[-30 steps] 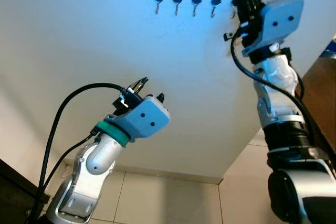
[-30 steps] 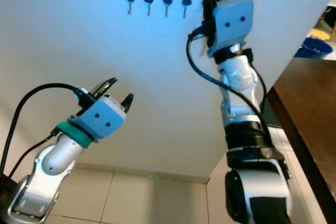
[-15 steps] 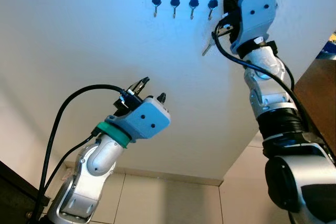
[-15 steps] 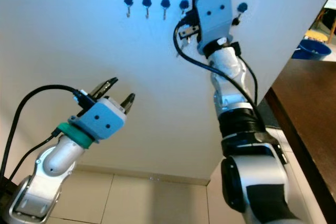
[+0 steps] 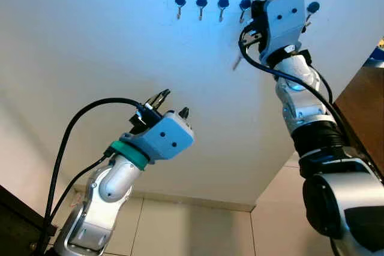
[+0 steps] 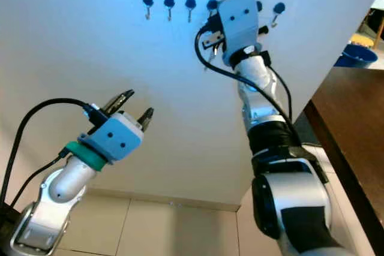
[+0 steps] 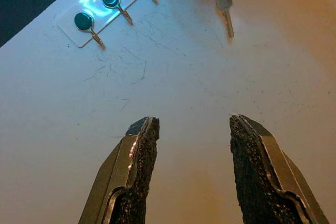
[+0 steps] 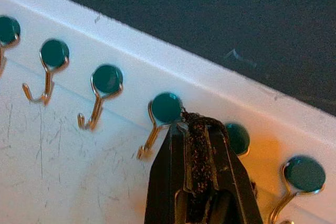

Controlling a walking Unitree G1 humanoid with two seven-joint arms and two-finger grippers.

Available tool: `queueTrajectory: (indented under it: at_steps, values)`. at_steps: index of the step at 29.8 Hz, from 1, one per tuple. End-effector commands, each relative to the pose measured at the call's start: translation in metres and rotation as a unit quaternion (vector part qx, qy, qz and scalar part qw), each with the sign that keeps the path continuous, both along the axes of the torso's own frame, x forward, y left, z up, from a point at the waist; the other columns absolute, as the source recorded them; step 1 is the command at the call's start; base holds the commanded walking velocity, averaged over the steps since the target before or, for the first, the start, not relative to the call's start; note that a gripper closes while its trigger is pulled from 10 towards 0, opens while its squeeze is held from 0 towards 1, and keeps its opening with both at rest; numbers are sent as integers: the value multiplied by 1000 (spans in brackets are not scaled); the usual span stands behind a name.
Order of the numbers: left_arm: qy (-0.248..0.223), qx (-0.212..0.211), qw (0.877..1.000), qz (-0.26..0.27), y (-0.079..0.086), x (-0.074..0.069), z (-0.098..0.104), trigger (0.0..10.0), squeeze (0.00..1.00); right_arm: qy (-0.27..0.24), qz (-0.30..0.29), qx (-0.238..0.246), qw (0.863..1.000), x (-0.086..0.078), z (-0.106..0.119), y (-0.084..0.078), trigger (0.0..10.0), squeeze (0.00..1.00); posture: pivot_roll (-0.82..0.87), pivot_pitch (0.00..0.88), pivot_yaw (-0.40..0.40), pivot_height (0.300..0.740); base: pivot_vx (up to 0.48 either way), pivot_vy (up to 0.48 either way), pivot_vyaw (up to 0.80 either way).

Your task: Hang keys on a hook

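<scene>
The right gripper [image 8: 197,121] is up high against the white wall [image 5: 108,46], right at the row of hooks [image 5: 201,5] near the top edge. From its wrist camera the two black fingers [image 8: 173,182] are pressed tight together, their tips sitting just beside the fourth hook [image 8: 157,124] and touching close to its round green cap. What they pinch at the tips I cannot make out. A key [image 7: 227,17] dangles below that gripper, hanging on a dark strap flat against the wall; the head views catch it as a small pale blur [image 5: 237,62] under the gripper's body, so it is not yet resting on any hook that can be seen. The first three hooks in the row hang bare.

The left gripper [image 5: 172,104] is lower down and well apart from the hooks, raised in front of the wall with a black cable [image 5: 72,130] looping off its wrist. Its fingers [image 7: 136,177] stand apart with nothing between them, pointing up toward the hook strip. A dark wooden surface [image 6: 354,118] edges in on the right, and pale floor tiles [image 5: 180,226] run along the foot of the wall.
</scene>
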State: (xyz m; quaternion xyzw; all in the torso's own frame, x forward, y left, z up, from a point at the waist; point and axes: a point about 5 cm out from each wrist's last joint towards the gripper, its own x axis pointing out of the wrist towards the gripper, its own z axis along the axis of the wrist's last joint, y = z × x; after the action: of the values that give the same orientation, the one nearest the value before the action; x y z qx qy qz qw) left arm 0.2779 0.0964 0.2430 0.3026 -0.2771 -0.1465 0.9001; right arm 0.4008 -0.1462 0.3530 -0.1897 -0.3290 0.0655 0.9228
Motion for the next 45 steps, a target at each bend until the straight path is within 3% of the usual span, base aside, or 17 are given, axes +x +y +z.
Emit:
queueTrajectory:
  at_steps: [1,14,21,27,33,39,40,45]
  values:
    - [10,3,1000,4,2,0,-6,10000,0,-7,-5,-3,1000,0,4,-1,10000,0,94,82,62,740,0,0,0]
    - [10,3,1000,4,2,0,-6,10000,0,26,-17,20,999,7,0,-5,10000,0,101,79,58,740,0,0,0]
    - [11,3,1000,5,2,0,-6,10000,0,77,25,-24,996,11,-19,8,10000,0,101,79,57,740,0,0,0]
    - [11,3,1000,4,1,0,-7,10000,0,74,30,-37,996,11,-21,9,10000,0,101,77,57,740,0,0,0]
    - [13,2,1000,5,2,0,-8,10000,0,74,19,-17,997,10,-24,3,10000,0,102,74,55,740,0,0,0]
    - [15,2,1000,5,2,0,-9,10000,0,8,43,-14,999,1,-12,7,10000,0,102,73,58,740,0,0,0]
    - [15,2,1000,4,2,-1,-9,10000,0,-23,51,0,998,-5,-4,5,10000,0,103,72,57,740,0,0,0]
    - [17,1,1000,3,1,-1,-10,10000,0,-67,46,27,996,-13,7,-4,10000,0,102,75,56,740,0,0,0]
